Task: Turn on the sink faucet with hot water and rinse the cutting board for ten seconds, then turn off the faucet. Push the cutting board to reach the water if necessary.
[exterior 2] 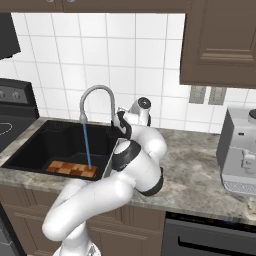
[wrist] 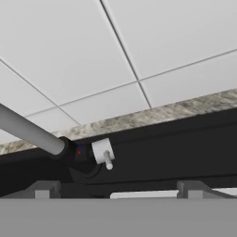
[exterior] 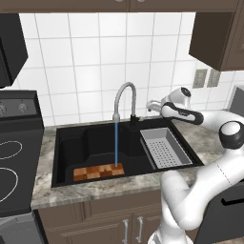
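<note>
Here the gripper [exterior: 151,105] is seen spread wide and empty, just right of the faucet [exterior: 125,97], touching nothing. Water [exterior: 116,143] is poured onto the cutting board [exterior: 98,171], which lies in the sink [exterior: 71,143].

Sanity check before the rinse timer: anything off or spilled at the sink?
Nothing stands out. The water falls straight from the faucet onto the cutting board, lying flat in the sink. The gripper is open near the lever, touching nothing.
</note>
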Robot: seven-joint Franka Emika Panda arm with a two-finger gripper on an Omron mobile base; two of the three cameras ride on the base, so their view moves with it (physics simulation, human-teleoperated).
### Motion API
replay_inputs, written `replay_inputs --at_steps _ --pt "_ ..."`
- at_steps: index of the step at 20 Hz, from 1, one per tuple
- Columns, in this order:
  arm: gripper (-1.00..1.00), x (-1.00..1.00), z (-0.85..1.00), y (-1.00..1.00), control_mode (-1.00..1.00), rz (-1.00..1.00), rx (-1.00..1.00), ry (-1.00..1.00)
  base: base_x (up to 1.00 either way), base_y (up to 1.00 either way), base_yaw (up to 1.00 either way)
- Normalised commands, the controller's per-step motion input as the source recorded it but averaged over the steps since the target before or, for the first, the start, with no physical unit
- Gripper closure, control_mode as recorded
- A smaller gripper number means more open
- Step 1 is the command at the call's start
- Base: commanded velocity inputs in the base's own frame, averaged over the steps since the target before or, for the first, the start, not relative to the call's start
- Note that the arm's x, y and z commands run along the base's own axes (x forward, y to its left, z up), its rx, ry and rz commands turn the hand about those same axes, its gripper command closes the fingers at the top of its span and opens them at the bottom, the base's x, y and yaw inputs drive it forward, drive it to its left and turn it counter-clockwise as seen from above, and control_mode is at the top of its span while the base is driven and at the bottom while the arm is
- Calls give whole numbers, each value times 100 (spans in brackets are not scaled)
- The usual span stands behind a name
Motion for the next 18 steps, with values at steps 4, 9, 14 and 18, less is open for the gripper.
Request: replay_inputs --at_steps 4,9,14,18 --pt "-100 0 0 0 -100 0 0 0 0 0 0" --pt "-100 0 0 0 -100 0 0 0 0 0 0" --pt "-100 0 0 0 -100 0 0 0 0 0 0" --pt "-100 0 0 0 -100 0 0 0 0 0 0"
